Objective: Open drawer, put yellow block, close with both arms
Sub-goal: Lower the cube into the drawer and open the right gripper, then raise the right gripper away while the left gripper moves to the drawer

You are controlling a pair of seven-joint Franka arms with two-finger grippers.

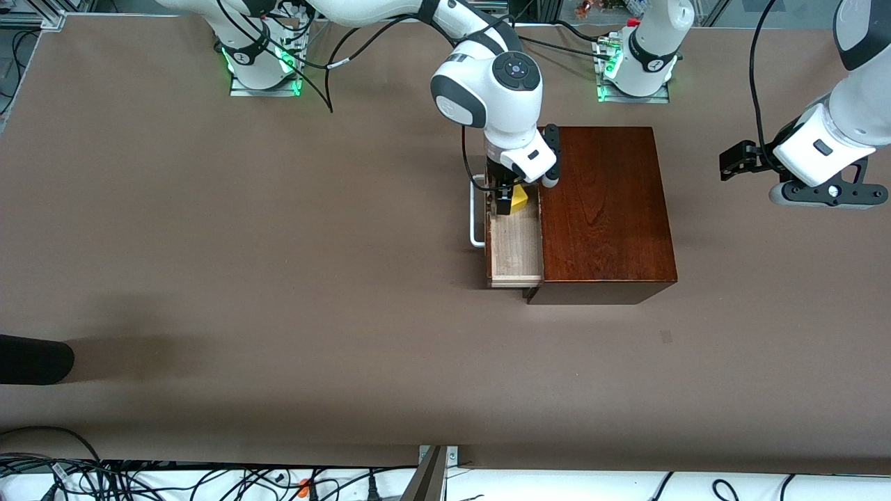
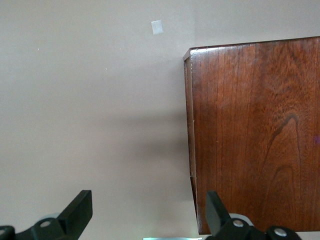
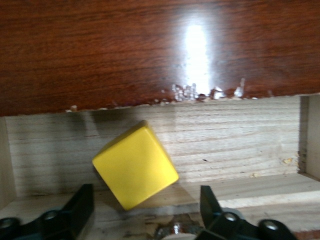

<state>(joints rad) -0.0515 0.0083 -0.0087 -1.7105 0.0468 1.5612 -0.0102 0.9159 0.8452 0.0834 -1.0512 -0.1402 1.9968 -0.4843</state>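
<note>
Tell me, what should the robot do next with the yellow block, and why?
Probably lift the right gripper straight up out of the drawer. The yellow block already lies tilted on the drawer's floor, the open fingers are not touching it, and the drawer is pulled out. The left gripper waits beside the box.

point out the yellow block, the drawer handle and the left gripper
yellow block (image 3: 135, 165): right wrist view, middle of its top face
drawer handle (image 1: 474, 216): front view, the white bar's long side
left gripper (image 2: 147, 215): left wrist view, midway between its open fingertips
</note>
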